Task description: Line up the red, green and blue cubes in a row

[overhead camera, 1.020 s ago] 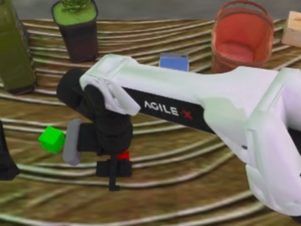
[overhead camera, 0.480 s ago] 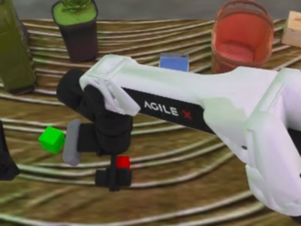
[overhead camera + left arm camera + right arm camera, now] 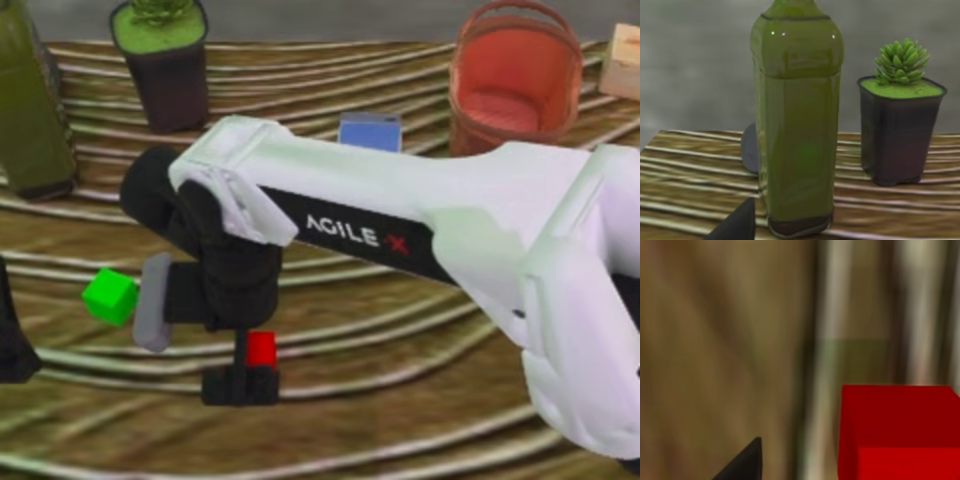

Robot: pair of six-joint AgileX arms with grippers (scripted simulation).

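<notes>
Right tool (image 3: pixel 241 385) hangs low over the table (image 3: pixel 400 420), touching the red cube (image 3: pixel 262 348); grip state cannot be told. Green cube (image 3: pixel 110 296) sits well apart at left, so the row is unbuilt. Left arm parked at the left edge.

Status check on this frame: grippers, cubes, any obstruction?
Right gripper low beside red cube. Left arm parked at table's left edge. Green cube sits apart, left; blue cube not visible. Right gripper between red and green.

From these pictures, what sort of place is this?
Probably a rendered tabletop test scene: a wood-grain table with a green bottle, a potted succulent and a red basket.
</notes>
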